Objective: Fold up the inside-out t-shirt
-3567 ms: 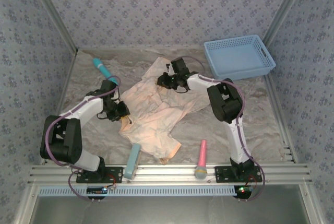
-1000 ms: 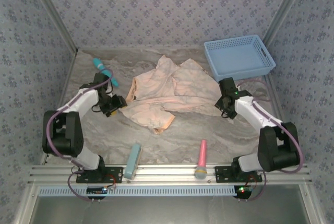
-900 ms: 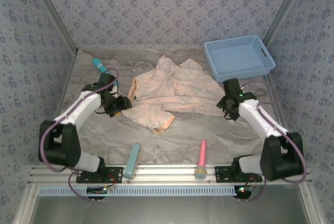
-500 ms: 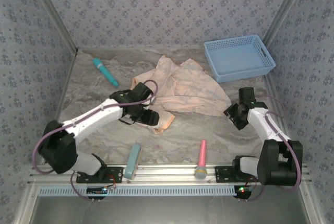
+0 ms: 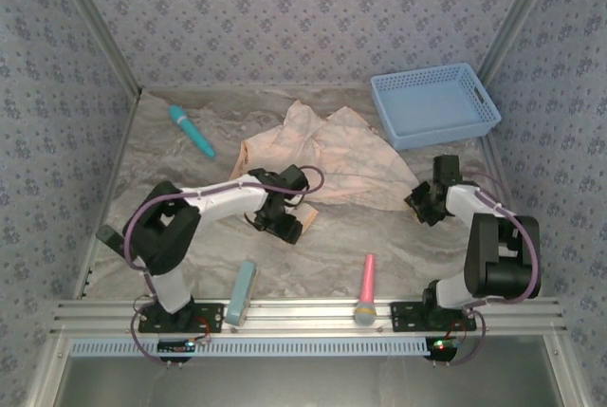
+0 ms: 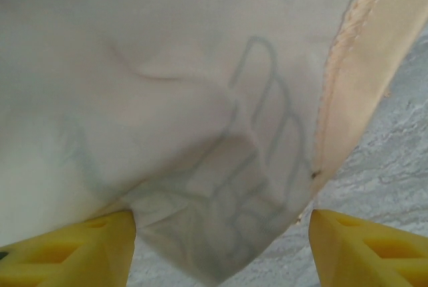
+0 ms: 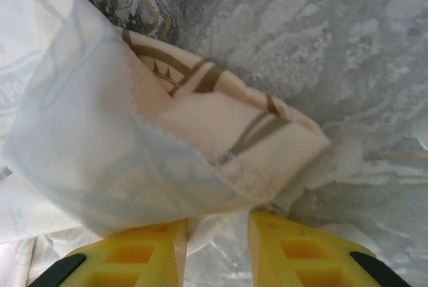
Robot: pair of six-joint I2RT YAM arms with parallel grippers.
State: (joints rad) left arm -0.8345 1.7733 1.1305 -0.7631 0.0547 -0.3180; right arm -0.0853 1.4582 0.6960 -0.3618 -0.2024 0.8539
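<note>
The inside-out t-shirt lies crumpled across the middle of the table, pale peach with a faint print. My left gripper sits at its near-left corner. In the left wrist view this gripper is open, its yellow fingers wide apart, and a thin corner of the shirt hangs down between them. My right gripper is at the shirt's right corner. In the right wrist view its jaws stand a narrow gap apart under a bunched hem, with bare table showing in the gap.
A blue basket stands at the back right. A teal tool lies at the back left. A pale blue block and a pink tool lie near the front rail. Patterned walls close in three sides.
My left arm has swung from the shirt's left edge across to its near-left corner. The right gripper has dropped to the right corner and its jaws have widened.
</note>
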